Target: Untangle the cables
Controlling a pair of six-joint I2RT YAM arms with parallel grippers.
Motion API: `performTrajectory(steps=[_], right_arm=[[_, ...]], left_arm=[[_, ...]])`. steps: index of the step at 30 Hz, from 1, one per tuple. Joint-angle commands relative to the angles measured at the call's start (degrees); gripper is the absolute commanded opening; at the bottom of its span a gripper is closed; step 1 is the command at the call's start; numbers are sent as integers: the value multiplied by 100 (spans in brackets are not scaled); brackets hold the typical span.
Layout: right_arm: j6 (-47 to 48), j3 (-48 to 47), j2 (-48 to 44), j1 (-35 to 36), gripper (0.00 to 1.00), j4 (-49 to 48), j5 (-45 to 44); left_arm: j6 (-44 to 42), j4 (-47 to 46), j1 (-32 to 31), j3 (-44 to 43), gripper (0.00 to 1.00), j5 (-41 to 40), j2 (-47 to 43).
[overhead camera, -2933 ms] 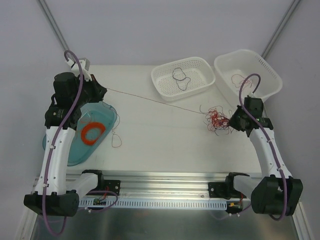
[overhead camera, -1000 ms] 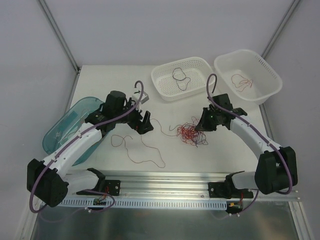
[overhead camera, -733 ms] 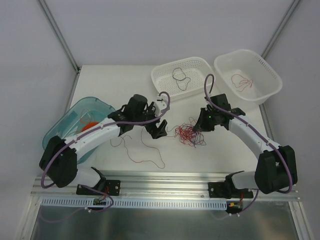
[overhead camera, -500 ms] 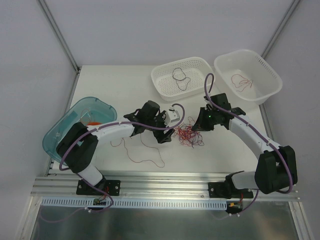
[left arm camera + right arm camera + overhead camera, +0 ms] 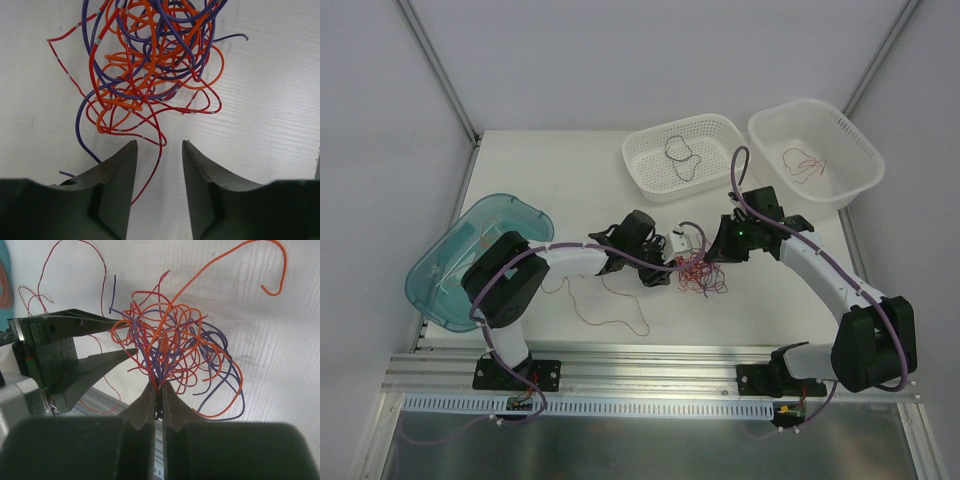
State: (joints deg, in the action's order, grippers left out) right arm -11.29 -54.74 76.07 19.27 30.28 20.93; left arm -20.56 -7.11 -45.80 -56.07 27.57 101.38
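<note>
Cable tangle (image 5: 700, 272) sits mid-surface (image 5: 560, 180), between both arms. Right claw (image 5: 159, 388) pinched tight on a few strands, anchoring. Left claw (image 5: 158, 150) spread at the tangle's edge, one red strand (image 5: 160, 150) between its jaws. Next, likely: grip that strand alone and draw it out.

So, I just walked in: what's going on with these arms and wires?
The right hand is shut on the tangle of red, orange and purple wires. The left hand is open at the tangle's edge, one red strand running between its fingers. Another red wire lies loose nearer the left arm.
</note>
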Motion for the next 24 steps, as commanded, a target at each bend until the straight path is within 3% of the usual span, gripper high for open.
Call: performTrajectory(steps=[1,2,5,10,14,21,24], right_arm=[[57,-239,-172,16,1,-14,131],[57,-248,-163,16,1,-22,131],[100,-248,-145,7,1,-22,17],[197,-125,-128,-81,1,135,-466],[206,139,-137,-492,1,171,-852],[215,561,-119,-1433,1,267,-950],[215,614,-128,-1750,1,364,-994]], left_arm=[[-194,-282,-52,-193,38,249,83],[-212,-282,-52,-185,25,249,92],[-212,-282,-52,-123,1,240,-47],[-133,191,-34,-44,0,-6,-715],[209,561,211,61,0,72,-1759],[1430,913,1580,325,0,880,-3220],[1720,1159,1916,334,0,838,-3765]])
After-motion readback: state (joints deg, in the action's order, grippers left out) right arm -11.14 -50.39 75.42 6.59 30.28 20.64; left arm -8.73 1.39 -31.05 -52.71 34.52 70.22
